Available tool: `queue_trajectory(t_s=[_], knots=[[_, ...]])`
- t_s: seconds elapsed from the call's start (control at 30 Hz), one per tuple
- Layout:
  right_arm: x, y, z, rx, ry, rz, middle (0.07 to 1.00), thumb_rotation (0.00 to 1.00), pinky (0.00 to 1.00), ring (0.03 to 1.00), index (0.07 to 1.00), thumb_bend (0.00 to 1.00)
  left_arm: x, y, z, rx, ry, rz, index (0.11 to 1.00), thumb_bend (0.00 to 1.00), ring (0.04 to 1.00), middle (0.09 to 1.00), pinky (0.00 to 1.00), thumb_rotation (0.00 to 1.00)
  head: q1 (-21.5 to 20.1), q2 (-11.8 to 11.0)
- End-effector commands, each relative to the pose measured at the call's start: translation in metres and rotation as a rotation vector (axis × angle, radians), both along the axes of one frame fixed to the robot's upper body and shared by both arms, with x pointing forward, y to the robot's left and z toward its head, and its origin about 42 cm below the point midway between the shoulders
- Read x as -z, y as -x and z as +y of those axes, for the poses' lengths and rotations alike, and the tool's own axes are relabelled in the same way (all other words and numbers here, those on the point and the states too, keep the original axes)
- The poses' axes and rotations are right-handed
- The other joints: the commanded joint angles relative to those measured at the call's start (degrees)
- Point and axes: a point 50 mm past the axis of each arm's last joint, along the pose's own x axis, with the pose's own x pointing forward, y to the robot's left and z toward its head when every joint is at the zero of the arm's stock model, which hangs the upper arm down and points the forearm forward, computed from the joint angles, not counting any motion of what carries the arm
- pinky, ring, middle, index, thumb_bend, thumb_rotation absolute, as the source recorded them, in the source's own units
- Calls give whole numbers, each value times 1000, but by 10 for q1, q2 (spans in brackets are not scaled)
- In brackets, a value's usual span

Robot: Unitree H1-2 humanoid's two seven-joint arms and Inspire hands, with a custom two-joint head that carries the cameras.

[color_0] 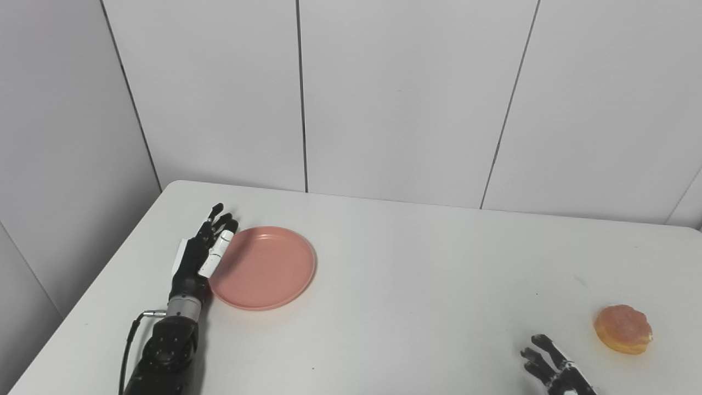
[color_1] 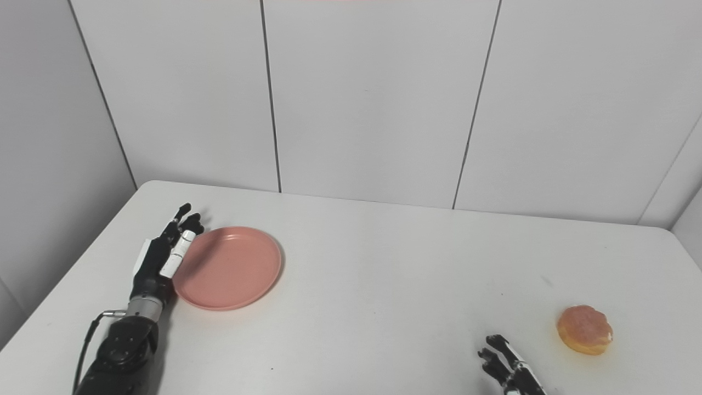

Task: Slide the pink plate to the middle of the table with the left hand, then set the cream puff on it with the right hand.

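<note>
Because the left hand point(color_0: 204, 253) stands on its edge right against the left rim of the pink plate point(color_0: 263, 267), with its fingers straight and holding nothing, a push looks like the step at hand, and a few things could go wrong. If the hand pushes too high on the low rim, it could slip over the top and the plate would stay where it is. If it pushes off to one side, the plate could spin or drift away at a slant and end up away from the middle. A hard shove could send it too far. The plate is round, flat and smooth, with a small raised edge, and nothing is on it. It sits on the left part of the white table point(color_0: 417, 285), well away from the middle. The cream puff point(color_0: 623, 329) is a small, round, golden-brown bun, and it looks soft, so a tight squeeze could crush it. It lies far off on the right side, near the front. The right hand point(color_0: 551, 366) waits just beside it, low at the picture's bottom edge, with its fingers apart and empty.
</note>
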Motion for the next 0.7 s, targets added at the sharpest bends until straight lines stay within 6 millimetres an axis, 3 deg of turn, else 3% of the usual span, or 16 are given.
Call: queue_trajectory(t_s=[0.0,0.23,0.67], knots=[[32,6,7,-19,4,182,924,894,868,858,824,750,7,2,-15,19,23,20,922,812,847,901,800,816,0,1],[30,7,10,-23,9,177,922,894,860,852,818,745,0,-4,-41,52,43,21,914,837,840,899,795,810,-4,2],[27,8,13,-27,25,166,914,889,838,830,807,777,-6,-11,-82,136,61,43,928,767,843,901,797,834,-13,8]])
